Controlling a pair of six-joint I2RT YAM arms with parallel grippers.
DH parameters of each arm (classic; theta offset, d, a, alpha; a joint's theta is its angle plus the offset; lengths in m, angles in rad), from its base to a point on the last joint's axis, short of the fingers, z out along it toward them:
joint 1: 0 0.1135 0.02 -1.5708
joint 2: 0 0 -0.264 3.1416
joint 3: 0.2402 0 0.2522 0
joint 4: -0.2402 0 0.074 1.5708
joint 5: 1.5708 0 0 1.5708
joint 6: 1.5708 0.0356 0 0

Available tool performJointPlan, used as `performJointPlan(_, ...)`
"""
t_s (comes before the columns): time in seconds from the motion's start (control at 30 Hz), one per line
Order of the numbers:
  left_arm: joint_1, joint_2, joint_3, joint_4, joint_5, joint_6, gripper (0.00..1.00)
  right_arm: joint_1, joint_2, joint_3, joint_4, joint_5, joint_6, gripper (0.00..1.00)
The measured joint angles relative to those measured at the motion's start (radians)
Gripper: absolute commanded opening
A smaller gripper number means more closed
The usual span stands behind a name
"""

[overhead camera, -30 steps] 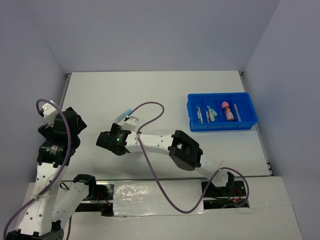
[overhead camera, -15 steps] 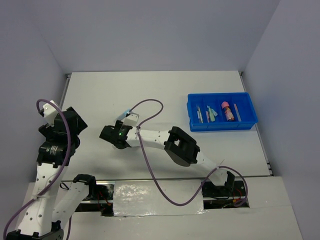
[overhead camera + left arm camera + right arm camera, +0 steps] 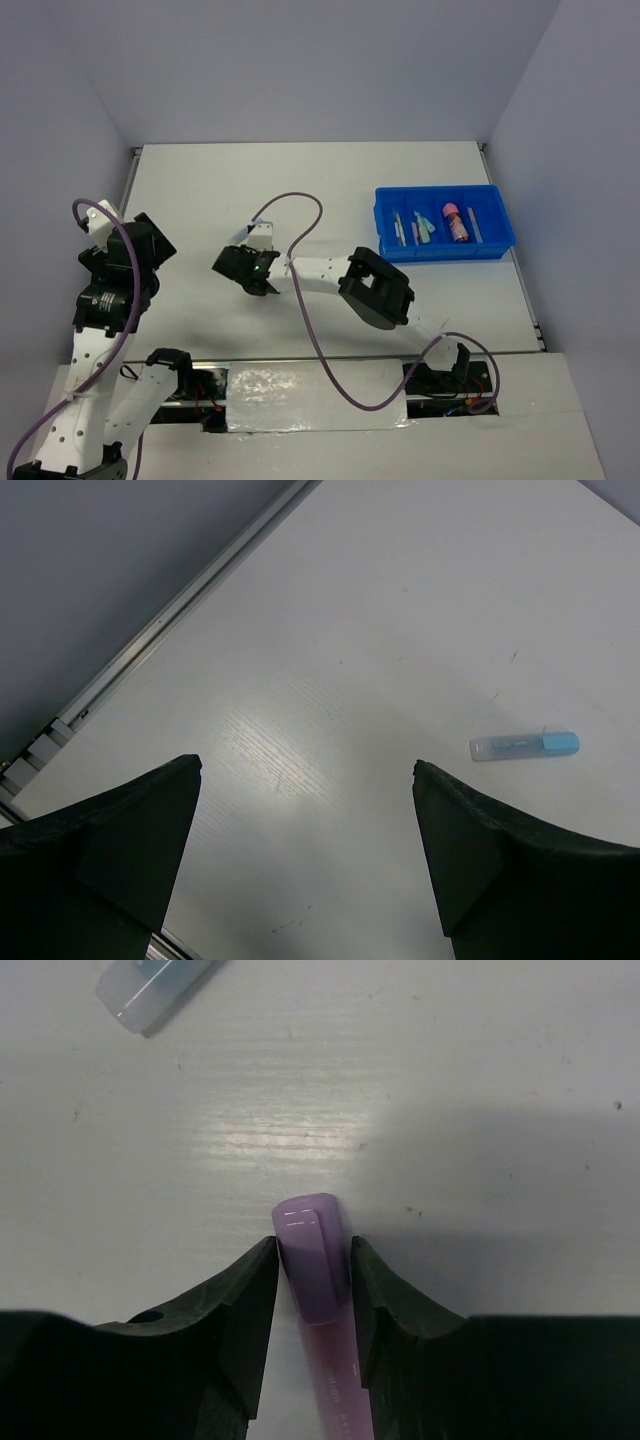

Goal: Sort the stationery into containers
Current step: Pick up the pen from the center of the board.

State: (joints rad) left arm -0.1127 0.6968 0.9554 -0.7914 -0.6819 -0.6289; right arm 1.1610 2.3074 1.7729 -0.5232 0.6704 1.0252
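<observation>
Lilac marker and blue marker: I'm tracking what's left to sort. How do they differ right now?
The lilac marker is clamped in the right gripper; the blue marker lies free on the table. The lilac marker looks lilac all over; the blue marker is blue at one end, pale elsewhere. Both are short sticks outside the tray.

One blue tray (image 3: 445, 252) holds five items, as far as the top view shows: two grey pens (image 3: 398, 228), one pink stick (image 3: 414, 233), one green stick (image 3: 426, 230) and one pink-capped bottle (image 3: 456, 222). Two more sticks are outside it on the surface (image 3: 300, 180): one lilac stick (image 3: 318, 1260) and one blue stick (image 3: 524, 745).
</observation>
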Motion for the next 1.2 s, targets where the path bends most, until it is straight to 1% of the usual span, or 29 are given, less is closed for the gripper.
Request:
performJointPlan(0.1,0.0,0.0,0.0,0.0,0.004,0.001,0.99,-0.031,-0.039,-0.071,0.114,-0.094,-0.127,0.44)
performJointPlan(0.13,0.0,0.0,0.0,0.0,0.006,0.001,0.99,-0.041,-0.056,-0.103,0.153,-0.126,-0.164,0.46)
performJointPlan(0.17,0.0,0.0,0.0,0.001,0.008,0.001,0.99,-0.051,-0.075,-0.136,0.192,-0.163,-0.207,0.5)
performJointPlan(0.2,0.0,0.0,0.0,0.002,0.009,0.002,0.99,-0.06,-0.089,-0.163,0.224,-0.2,-0.25,0.53)
performJointPlan(0.33,0.0,0.0,0.0,0.007,0.013,0.003,0.99,-0.077,-0.11,-0.195,0.271,-0.307,-0.379,0.54)
performJointPlan(0.47,0.0,-0.004,0.0,0.007,0.014,0.004,0.99,-0.072,-0.122,-0.217,0.286,-0.335,-0.447,0.54)
performJointPlan(0.57,0.0,-0.01,0.0,0.007,0.015,0.005,0.99,-0.051,-0.131,-0.231,0.277,-0.32,-0.467,0.5)
performJointPlan(0.73,0.0,-0.02,0.0,0.007,0.016,0.005,0.99,-0.016,-0.137,-0.242,0.254,-0.274,-0.471,0.38)
performJointPlan(0.77,0.0,-0.021,0.0,0.007,0.016,0.005,0.99,-0.014,-0.138,-0.242,0.249,-0.271,-0.472,0.29)
performJointPlan(0.83,0.0,-0.021,0.0,0.007,0.018,0.005,0.99,-0.013,-0.138,-0.242,0.245,-0.269,-0.472,0.16)
performJointPlan(0.87,0.0,-0.021,0.0,0.007,0.019,0.006,0.99,-0.014,-0.138,-0.241,0.244,-0.272,-0.473,0.03)
performJointPlan(0.9,0.0,-0.021,0.0,0.007,0.021,0.008,0.99,-0.014,-0.138,-0.241,0.245,-0.275,-0.476,0.0)
performJointPlan(1.03,0.0,-0.026,0.0,0.007,0.026,0.023,0.99,-0.023,-0.152,-0.27,0.29,-0.33,-0.528,0.0)
performJointPlan(1.13,0.0,-0.031,0.0,0.008,0.029,0.025,0.99,-0.045,-0.226,-0.392,0.389,-0.425,-0.583,0.0)
performJointPlan(1.2,0.0,-0.032,0.0,0.008,0.034,0.026,0.99,-0.064,-0.298,-0.477,0.378,-0.459,-0.633,0.0)
